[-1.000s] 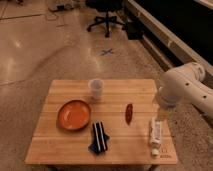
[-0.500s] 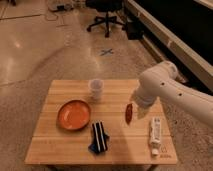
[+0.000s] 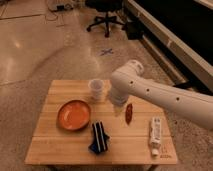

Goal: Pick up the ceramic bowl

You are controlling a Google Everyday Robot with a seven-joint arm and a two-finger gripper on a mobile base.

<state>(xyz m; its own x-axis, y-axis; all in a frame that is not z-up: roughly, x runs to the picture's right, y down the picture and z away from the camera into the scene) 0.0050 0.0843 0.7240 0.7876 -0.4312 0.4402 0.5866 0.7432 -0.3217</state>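
View: the one camera, looking down on the table from its near side.
Table (image 3: 55, 92): light wood, on a speckled floor.
Ceramic bowl (image 3: 74, 114): orange, wide and shallow, resting flat on the left half of the table, touching nothing.
Cup (image 3: 97, 89): small and pale, upright, far and right of the bowl.
Dark packet (image 3: 99, 137): near the bowl's near-right edge, apart from it.
Reddish stick (image 3: 129, 113) and white tube (image 3: 155, 134): on the right half.
Gripper (image 3: 118, 102): at the end of the white arm reaching in from the right, over the table's middle, just right of the cup, apart from the bowl.
Gripper state: I cannot tell how far open it is; nothing seems held.
Handling, as I judge it: stiff, glossy and likely slippery, breakable, with some weight.
Hold: pinch the rim on the right or far side, clear of the packet.
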